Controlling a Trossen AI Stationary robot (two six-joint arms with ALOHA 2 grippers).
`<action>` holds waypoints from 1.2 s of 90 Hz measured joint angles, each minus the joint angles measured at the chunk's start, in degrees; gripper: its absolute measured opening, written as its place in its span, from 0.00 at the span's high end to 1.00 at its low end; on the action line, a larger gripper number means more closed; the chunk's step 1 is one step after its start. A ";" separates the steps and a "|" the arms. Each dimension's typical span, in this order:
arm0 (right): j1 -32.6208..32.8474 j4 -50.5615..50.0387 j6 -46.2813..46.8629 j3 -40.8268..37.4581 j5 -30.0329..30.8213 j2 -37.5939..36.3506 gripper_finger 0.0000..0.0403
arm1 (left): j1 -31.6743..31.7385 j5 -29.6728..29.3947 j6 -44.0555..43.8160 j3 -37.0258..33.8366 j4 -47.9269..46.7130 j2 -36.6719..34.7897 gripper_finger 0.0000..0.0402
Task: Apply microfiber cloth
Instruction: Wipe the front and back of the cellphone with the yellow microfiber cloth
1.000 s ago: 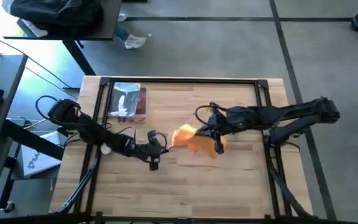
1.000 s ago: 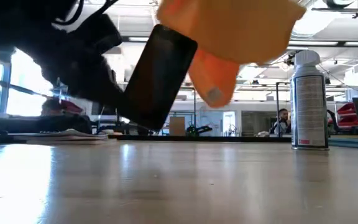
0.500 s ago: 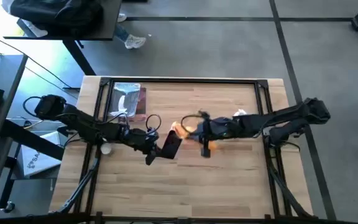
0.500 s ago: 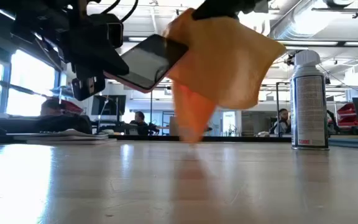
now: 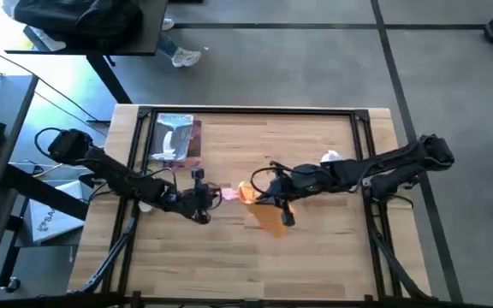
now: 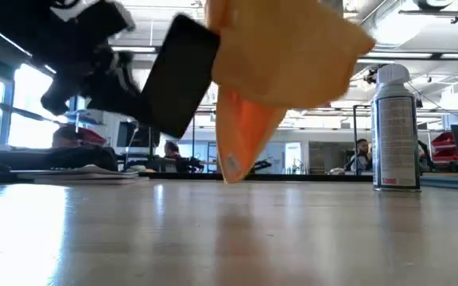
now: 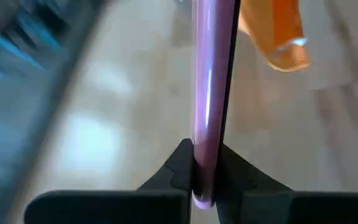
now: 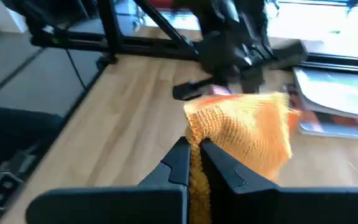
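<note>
Microfiber cloth (image 5: pixel 262 205) hangs pinched in right end effector (image 8: pixel 196 154); no writing legible.

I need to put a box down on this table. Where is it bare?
Bare: the near table strip below both arms, and the far-right corner behind the spray can. Crowded: the middle, where phone and microfiber cloth meet, and the packet corner.

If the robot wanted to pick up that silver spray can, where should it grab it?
Probably around the middle of the spray can, coming from the side. It stands upright on the table with straight round walls, so two fingers can pinch across the body; the white cap narrows on top.
</note>
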 joint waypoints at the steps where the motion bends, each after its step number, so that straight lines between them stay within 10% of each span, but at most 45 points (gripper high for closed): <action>1: -0.07 0.08 -0.04 -0.09 -0.32 0.08 1.00 | -0.26 -0.98 1.84 0.00 0.37 0.00 0.97; 42: -1.47 12.77 -2.39 -0.96 -17.60 8.58 1.00 | -5.79 -19.91 47.27 0.00 13.16 0.00 0.97; 108: -9.99 22.52 -2.98 -0.85 -18.68 16.84 1.00 | -6.69 -17.43 54.55 0.52 15.42 0.11 0.97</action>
